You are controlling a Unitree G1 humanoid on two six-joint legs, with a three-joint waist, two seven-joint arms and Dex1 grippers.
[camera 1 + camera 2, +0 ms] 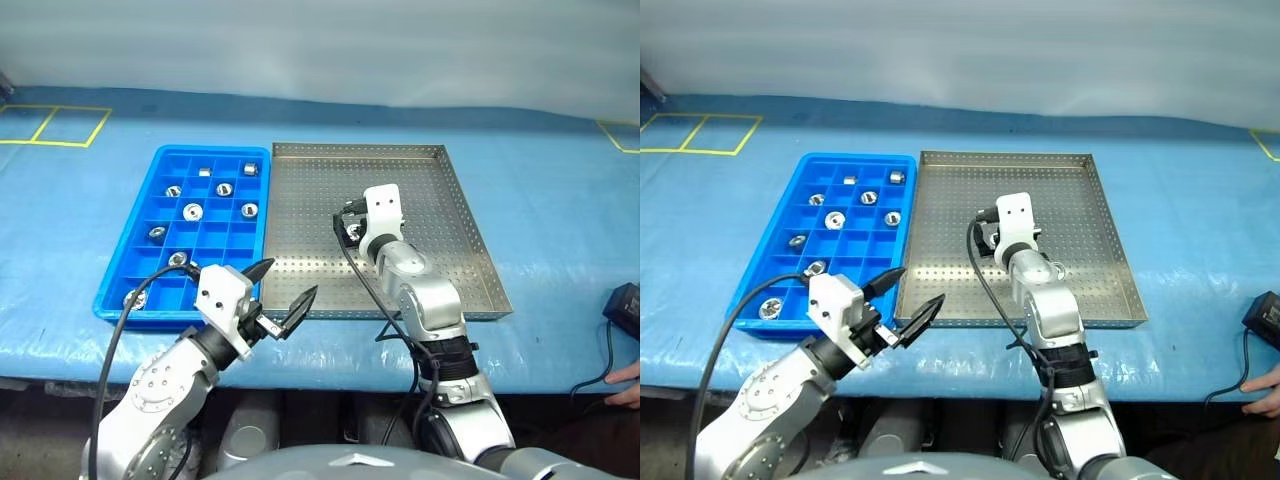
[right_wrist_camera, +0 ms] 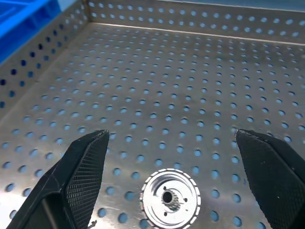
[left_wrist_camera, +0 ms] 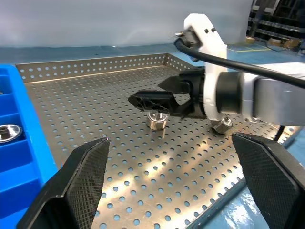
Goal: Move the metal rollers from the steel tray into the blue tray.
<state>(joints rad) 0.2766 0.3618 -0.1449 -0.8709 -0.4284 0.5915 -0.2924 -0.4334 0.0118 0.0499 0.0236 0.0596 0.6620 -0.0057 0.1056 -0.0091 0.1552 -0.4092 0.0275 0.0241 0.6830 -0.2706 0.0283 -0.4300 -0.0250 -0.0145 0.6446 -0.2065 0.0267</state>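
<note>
Right claw [image 2: 169, 179] stood apart above a metal roller [image 2: 170, 199] in the steel tray [image 1: 455, 215]; left claw [image 1: 283, 297] apart, idle at 7 o'clock. Pick-up step: next move likely needs descent, then closing.

The blue tray [image 1: 150, 235], left of centre, is bright blue with a grid of square compartments. The steel tray [image 1: 450, 215] beside it is grey, its floor dotted with holes. The metal rollers [image 2: 170, 199] are shiny silver. Yellow lines [image 1: 55, 125] mark the blue surface [image 1: 560, 180] at upper left.
</note>
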